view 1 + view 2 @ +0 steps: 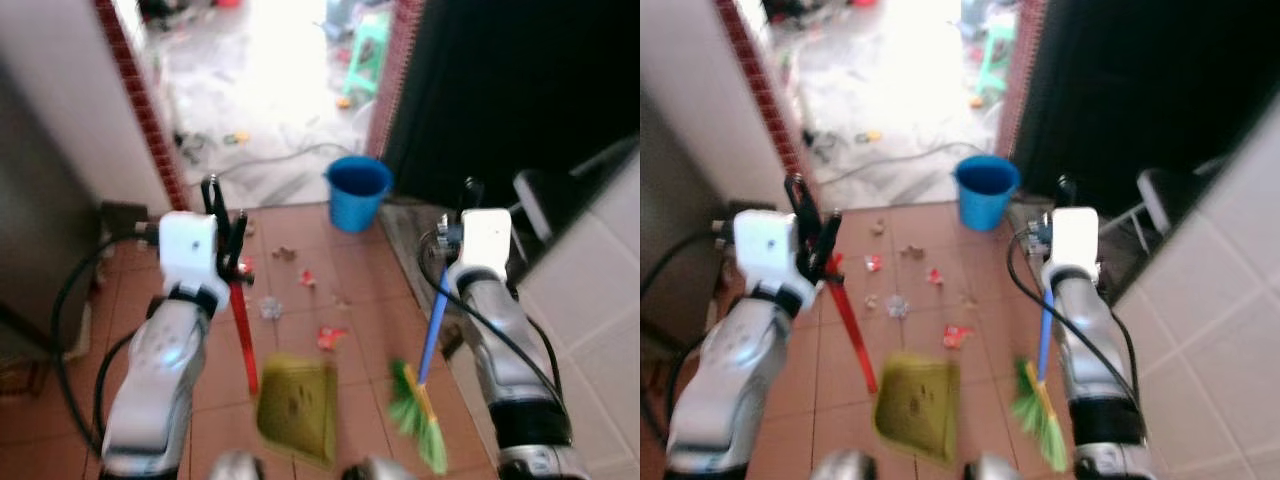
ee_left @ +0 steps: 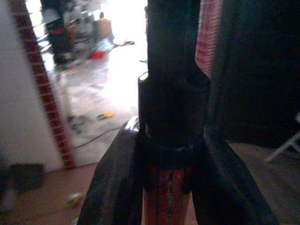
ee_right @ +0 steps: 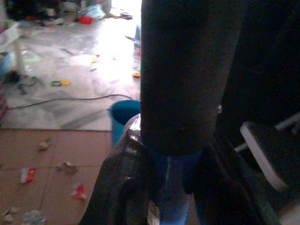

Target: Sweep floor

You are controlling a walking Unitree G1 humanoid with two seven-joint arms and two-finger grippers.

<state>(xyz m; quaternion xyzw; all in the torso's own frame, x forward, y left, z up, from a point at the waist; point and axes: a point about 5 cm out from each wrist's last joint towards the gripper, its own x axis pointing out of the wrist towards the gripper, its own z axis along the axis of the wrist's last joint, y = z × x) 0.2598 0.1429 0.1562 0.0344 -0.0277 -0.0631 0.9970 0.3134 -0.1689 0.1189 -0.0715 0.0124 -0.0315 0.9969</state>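
My left gripper (image 1: 225, 240) is shut on the red handle (image 1: 243, 335) of a yellow-green dustpan (image 1: 297, 405) that rests on the terracotta tiles. The left wrist view shows that red handle (image 2: 165, 206) clamped between the black fingers (image 2: 112, 187). My right gripper (image 1: 455, 235) is shut on the blue handle (image 1: 433, 325) of a broom, whose green bristles (image 1: 418, 415) touch the floor right of the pan. Several scraps of litter (image 1: 330, 337) lie on the tiles ahead of the pan. In the right wrist view the blue handle (image 3: 169, 187) sits between the fingers.
A blue bucket (image 1: 356, 192) stands at the doorway ahead. A red brick door edge (image 1: 150, 120) is on the left, a dark opening and a white tiled wall (image 1: 600, 300) on the right. A cable (image 1: 270, 160) and more clutter lie on the bright grey floor beyond.
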